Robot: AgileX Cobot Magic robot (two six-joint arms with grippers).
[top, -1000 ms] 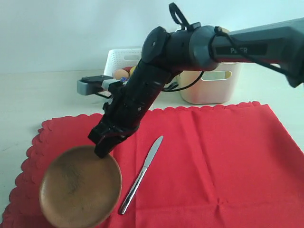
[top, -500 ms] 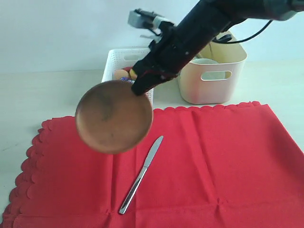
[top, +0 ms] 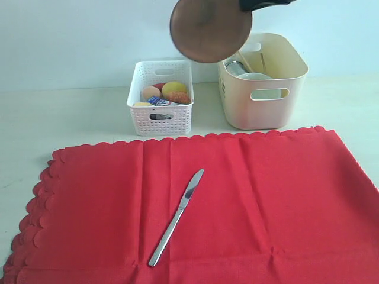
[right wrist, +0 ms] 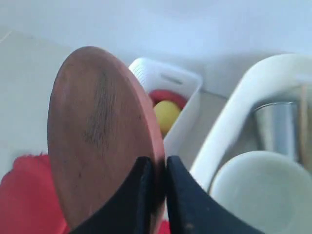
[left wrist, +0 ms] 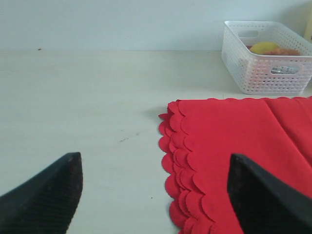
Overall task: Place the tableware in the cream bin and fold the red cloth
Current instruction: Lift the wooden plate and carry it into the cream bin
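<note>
The pale table (top: pixel 59 118) carries everything, and the big bright red scalloped cloth (top: pixel 254 201) covers most of its near side, lying flat and unfolded. That makes sense, since folding has to wait until nothing rests on it.

At the table's far edge, right of centre, sits the large smooth cream plastic bin (top: pixel 263 112). The smaller white perforated basket (top: pixel 160 121) stands just beside it on the left and holds the food items.

Up in the air is the round brown wooden plate (top: pixel 210 26), tipped up on edge. It hangs above the gap between basket and bin, near the bin's left rim. The right gripper (right wrist: pixel 158 195) is clenched on the plate's rim, and that pinch is why the plate hangs nearly vertical. My read is that it is being carried to the bin and that going in edge-first should help it slip past what is inside.

The long metal knife (top: pixel 176 218) lies on the cloth near its near edge, left of middle, and is not yet collected.

Inside the bin are a pale greenish-white bowl (top: pixel 256 76) and a steel cup (top: pixel 235 67).

The left gripper (left wrist: pixel 155 195) hangs low over the table near the cloth's left scalloped edge. Its jaws are spread wide and hold nothing.
</note>
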